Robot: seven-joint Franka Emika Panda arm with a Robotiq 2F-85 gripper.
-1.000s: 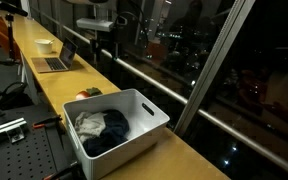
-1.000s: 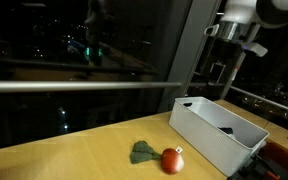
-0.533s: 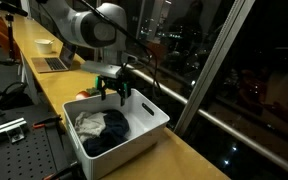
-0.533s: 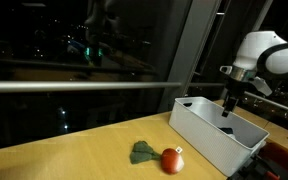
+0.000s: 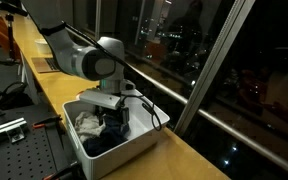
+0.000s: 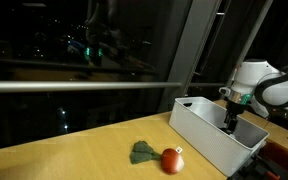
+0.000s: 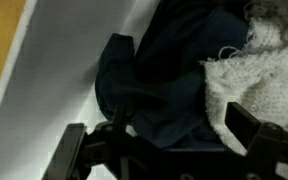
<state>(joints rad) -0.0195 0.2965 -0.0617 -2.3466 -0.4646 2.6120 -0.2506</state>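
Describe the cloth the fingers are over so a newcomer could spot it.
On the long wooden counter by the dark window stands a white rectangular plastic bin. Inside it, under the open gripper, lies a crumpled dark navy cloth. Unlike the nubbly white towel beside it, it is the bin's only dark item.
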